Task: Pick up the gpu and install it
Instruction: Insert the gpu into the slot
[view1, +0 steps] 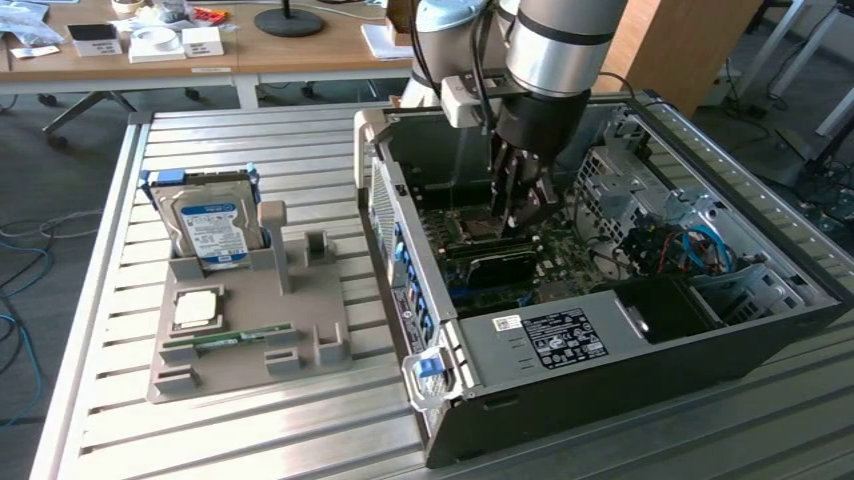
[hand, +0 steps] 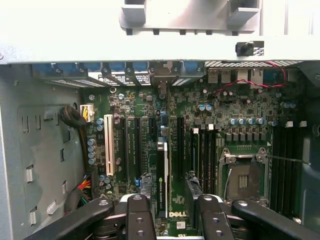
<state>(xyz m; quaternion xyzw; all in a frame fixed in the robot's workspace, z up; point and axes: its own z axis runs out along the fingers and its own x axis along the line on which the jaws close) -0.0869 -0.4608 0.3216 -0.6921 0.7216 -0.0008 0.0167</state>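
My hand (hand: 168, 212) is empty, fingers part open, inside the PC case (view1: 747, 330) over the motherboard (hand: 240, 125). Judging: card stands in its slot, hand not holding or pressing it.

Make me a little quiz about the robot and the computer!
1. True or false: the hard drive stands upright in the gray holder, outside the computer case.
2. Where is the gripper? A) over the gray holder B) inside the computer case, above the motherboard C) resting on the hard drive
3. Fill in: the gripper is empty; the card in the slot below it is the ____.
Key: 1 true; 2 B; 3 gpu.
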